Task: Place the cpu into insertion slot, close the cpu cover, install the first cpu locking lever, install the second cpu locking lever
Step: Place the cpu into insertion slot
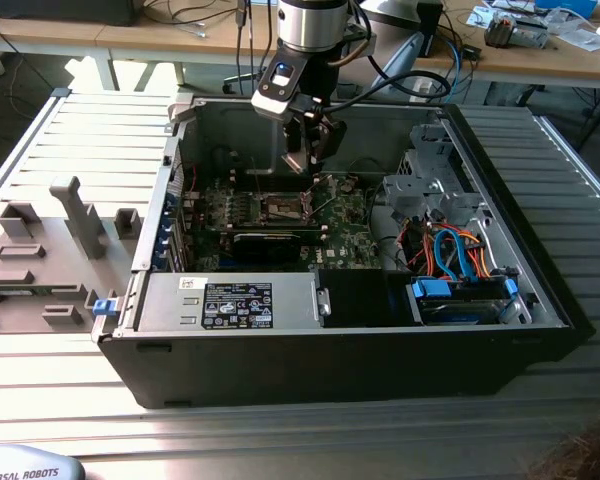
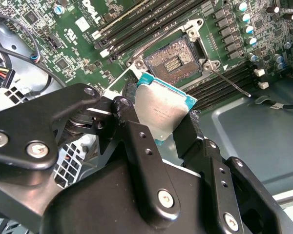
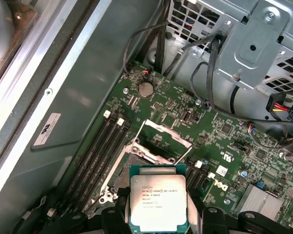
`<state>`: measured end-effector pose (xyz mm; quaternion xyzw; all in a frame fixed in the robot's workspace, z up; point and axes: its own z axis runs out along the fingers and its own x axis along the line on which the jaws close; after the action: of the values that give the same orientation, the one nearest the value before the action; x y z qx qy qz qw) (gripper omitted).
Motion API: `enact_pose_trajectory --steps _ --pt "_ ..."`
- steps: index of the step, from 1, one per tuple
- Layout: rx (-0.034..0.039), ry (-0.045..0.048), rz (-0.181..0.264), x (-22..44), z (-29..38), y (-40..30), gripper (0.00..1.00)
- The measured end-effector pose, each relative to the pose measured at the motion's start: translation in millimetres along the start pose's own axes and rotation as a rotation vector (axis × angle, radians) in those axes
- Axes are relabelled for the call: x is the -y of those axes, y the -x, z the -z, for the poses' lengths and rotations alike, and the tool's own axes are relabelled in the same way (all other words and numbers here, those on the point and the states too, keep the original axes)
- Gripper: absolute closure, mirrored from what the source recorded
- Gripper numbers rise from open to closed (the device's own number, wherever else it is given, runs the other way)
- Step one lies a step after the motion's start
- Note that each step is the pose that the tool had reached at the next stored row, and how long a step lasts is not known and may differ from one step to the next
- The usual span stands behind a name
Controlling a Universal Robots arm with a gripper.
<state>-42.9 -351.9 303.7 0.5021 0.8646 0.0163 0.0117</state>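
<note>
Closest in, my gripper (image 2: 162,121) is closed on the chip (image 2: 163,107), squeezing two opposite edges, metal top facing the wrist cameras. It hangs inside the computer case (image 1: 280,372), clear above the green board (image 2: 53,44), near the bare socket (image 2: 173,61), whose cover (image 3: 162,140) stands swung open.

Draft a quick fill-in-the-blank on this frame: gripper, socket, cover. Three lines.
1. The gripper is shut on the ____.
2. The square socket on the green board is ____, its contacts bare.
3. The socket's metal cover is tilted ____, not closed.
Missing words: chip; empty; open.
</note>
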Motion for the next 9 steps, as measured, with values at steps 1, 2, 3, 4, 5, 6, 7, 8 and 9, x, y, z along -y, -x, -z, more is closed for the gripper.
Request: enact_pose_trajectory --steps 1,2,3,4,5,6,7,8,9 --pt "0.0006 -0.0004 0.0 0.0 0.0 0.0 0.46" --pt "0.0012 -0.0007 0.0 0.0 0.0 0.0 0.46" --pt "0.0021 -0.0012 -0.001 0.0 0.0 0.0 0.46" --pt "0.0027 -0.0015 -0.001 0.0 0.0 0.0 0.46" --pt "0.0037 -0.002 -0.001 0.0 0.0 0.0 0.46" --pt "0.0043 -0.0024 -0.002 0.0 0.0 0.0 0.46" --pt "0.005 -0.0029 -0.003 0.0 0.0 0.0 0.46" --pt "0.0055 -0.0031 -0.005 0.0 0.0 0.0 0.46" --pt "0.0063 -0.0035 -0.007 0.0 0.0 0.0 0.46"
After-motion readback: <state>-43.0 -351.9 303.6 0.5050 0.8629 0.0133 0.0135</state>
